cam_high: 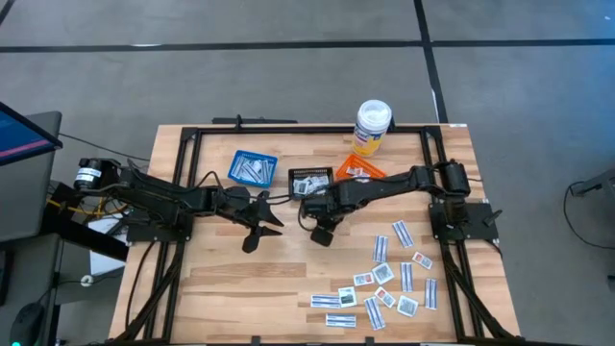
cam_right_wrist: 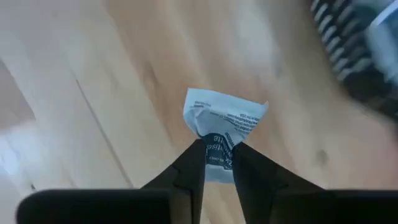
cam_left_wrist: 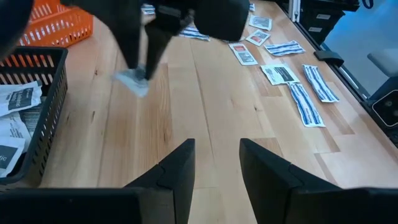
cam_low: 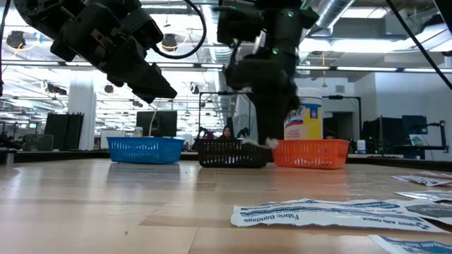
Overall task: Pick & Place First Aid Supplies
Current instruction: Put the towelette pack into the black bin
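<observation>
A small white packet [cam_right_wrist: 222, 118] with dark print, crumpled, is between the fingers of my right gripper [cam_right_wrist: 217, 158], which is shut on it over the table's middle [cam_high: 323, 231]. The left wrist view shows the same packet [cam_left_wrist: 134, 81] under those fingers. My left gripper [cam_left_wrist: 217, 163] stands open and bare to the left of it [cam_high: 258, 229], above the wood. Several more first aid packets [cam_high: 384, 288] lie flat on the table's near right part. More packets lie inside the blue basket [cam_high: 252, 168] and the black basket [cam_high: 312, 180]. My right gripper pinches the packet's lower edge [cam_right_wrist: 217, 149] between its two fingertips, coming from above and pointing steeply down. The packet is creased at the pinch and fans out below the fingers. It hangs clear of the wood [cam_left_wrist: 134, 84].
Blue, black and orange baskets [cam_high: 357, 171] stand in a row at the far side, with a tall white bottle [cam_high: 373, 125] behind the orange one. Black frame rails [cam_high: 183, 144] run along the table's edges. Bare wood lies at the near left [cam_high: 221, 288].
</observation>
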`<state>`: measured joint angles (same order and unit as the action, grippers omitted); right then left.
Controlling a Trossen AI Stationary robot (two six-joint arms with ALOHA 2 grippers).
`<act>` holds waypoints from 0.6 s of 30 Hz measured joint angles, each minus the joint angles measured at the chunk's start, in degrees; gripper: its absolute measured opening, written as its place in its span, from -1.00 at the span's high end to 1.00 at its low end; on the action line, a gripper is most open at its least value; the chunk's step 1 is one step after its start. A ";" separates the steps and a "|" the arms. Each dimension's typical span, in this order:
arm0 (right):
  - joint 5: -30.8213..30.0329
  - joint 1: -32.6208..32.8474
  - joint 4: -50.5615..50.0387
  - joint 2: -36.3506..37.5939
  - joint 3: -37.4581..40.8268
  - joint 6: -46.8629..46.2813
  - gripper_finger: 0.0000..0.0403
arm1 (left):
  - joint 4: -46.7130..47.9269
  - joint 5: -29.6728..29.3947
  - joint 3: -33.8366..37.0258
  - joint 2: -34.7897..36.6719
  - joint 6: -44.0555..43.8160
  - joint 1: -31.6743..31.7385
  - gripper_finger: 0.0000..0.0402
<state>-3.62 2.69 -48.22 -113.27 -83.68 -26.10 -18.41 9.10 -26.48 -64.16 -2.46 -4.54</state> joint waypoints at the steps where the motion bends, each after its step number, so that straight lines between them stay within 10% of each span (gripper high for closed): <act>1: -0.90 -0.50 0.14 0.00 -0.96 0.94 0.65 | 0.01 0.00 0.00 0.00 0.00 0.00 0.37; 8: -13.27 -5.27 1.80 0.11 -6.26 12.60 0.65 | 0.04 0.01 0.00 0.00 0.00 0.00 0.37; 18: -9.10 -11.94 4.53 -0.46 -6.24 15.09 0.65 | 0.59 0.01 0.00 0.00 -0.95 -0.02 0.37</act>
<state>-12.72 -9.25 -43.69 -113.73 -89.92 -11.00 -17.81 9.10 -26.48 -64.16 -3.41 -4.56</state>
